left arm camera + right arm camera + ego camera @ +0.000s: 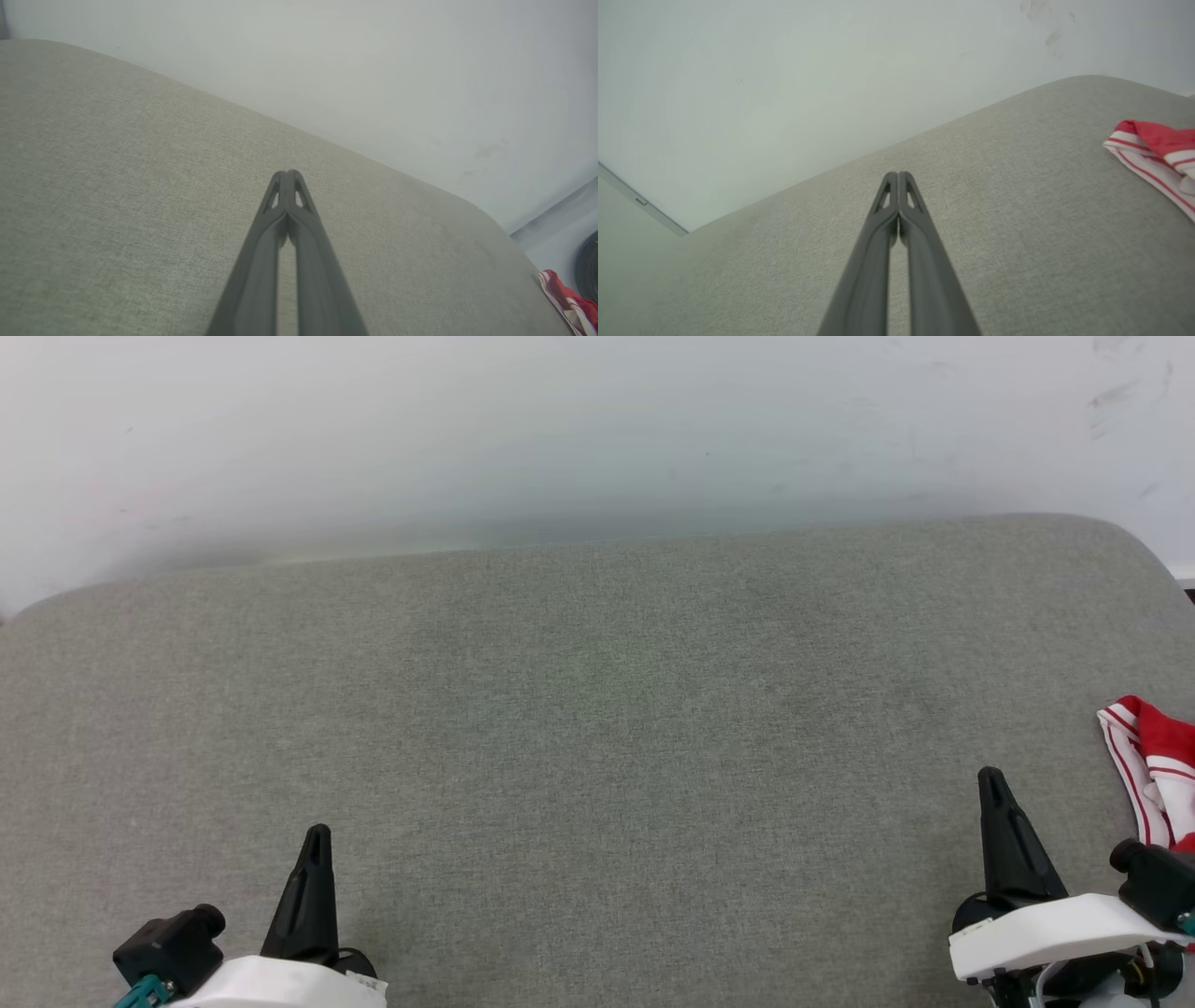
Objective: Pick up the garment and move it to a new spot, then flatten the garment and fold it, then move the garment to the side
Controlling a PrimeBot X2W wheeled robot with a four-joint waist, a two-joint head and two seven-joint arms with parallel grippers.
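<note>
Both arms sit low at the near edge of the grey upholstered cushion (597, 709), the left gripper (316, 838) at about 7 o'clock in the head view and the right gripper (992, 780) at about 4 o'clock. Each has its jaws pressed together on nothing, with the fingers pointing to 12 o'clock. This looks like a parked pose that keeps the middle of the cushion free as a working spot. The red jersey (1162, 761) lies at 3 o'clock on the cushion's right end, just beyond the right gripper and apart from it. It looks bunched rather than folded. Its white-and-red striped trim runs roughly from 11 to 5 o'clock, but the picture's edge cuts off most of the cloth, so its long axis cannot be judged.
</note>
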